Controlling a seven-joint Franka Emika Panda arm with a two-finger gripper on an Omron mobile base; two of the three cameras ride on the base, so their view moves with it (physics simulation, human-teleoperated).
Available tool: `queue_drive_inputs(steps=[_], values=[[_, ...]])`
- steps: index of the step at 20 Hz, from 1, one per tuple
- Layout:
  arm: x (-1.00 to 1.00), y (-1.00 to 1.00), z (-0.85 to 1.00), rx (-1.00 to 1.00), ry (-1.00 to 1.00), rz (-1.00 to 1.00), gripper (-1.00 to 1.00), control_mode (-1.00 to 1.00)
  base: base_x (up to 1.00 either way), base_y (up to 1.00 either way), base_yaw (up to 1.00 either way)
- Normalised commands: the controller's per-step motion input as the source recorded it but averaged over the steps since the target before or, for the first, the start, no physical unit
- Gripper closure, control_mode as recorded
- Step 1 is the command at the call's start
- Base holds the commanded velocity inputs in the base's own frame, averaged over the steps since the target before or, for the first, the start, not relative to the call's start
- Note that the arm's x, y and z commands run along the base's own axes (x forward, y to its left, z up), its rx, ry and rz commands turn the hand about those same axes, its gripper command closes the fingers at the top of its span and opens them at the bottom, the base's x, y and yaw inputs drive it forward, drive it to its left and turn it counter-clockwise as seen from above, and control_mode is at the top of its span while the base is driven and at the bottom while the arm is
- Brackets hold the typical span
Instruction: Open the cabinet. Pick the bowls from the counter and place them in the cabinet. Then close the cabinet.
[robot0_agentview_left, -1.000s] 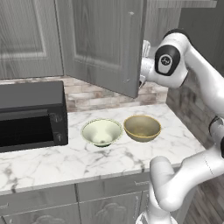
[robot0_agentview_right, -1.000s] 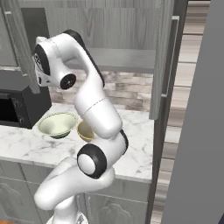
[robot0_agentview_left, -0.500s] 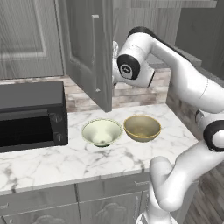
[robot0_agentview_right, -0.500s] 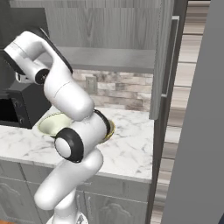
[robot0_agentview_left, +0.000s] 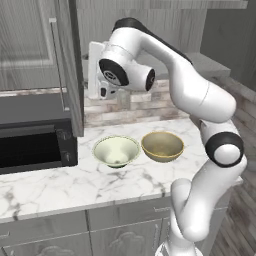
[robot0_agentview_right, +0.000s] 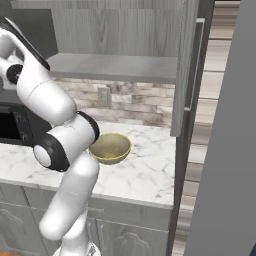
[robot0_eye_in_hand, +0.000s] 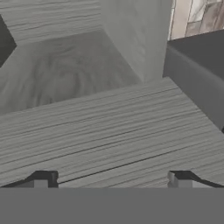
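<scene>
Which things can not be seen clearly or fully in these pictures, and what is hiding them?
- Pale bowl: in the right base view the robot arm covers it.
- Tan bowl: right base view, its left rim sits behind the arm.
- Microwave: left base view, cut by the left edge, partly behind the open cabinet door.
- Fingers: hand view, tips barely visible.

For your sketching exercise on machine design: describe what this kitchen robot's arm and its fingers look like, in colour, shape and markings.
The arm is made of smooth, glossy white rounded segments, like fat tubes. The joints between them are dark bands, and one round black joint cap carries a small pale ring marking. No loose cables show. The fingers are two small, dark, blocky tips set wide apart.
</scene>
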Motion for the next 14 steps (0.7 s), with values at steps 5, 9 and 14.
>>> queue_drive_inputs(steps=[5,9,14], values=[[-0.01,0.01,-0.10,0.07,0.00,0.02,-1.00,-1.00,0.00,0.00,0.00],[-0.39,-0.57,0.19,0.08,0.11,0.00,-1.00,-1.00,0.00,0.00,0.00],[-0.65,-0.57,0.28,0.01,0.09,-0.10,-1.00,-1.00,0.00,0.00,0.00]])
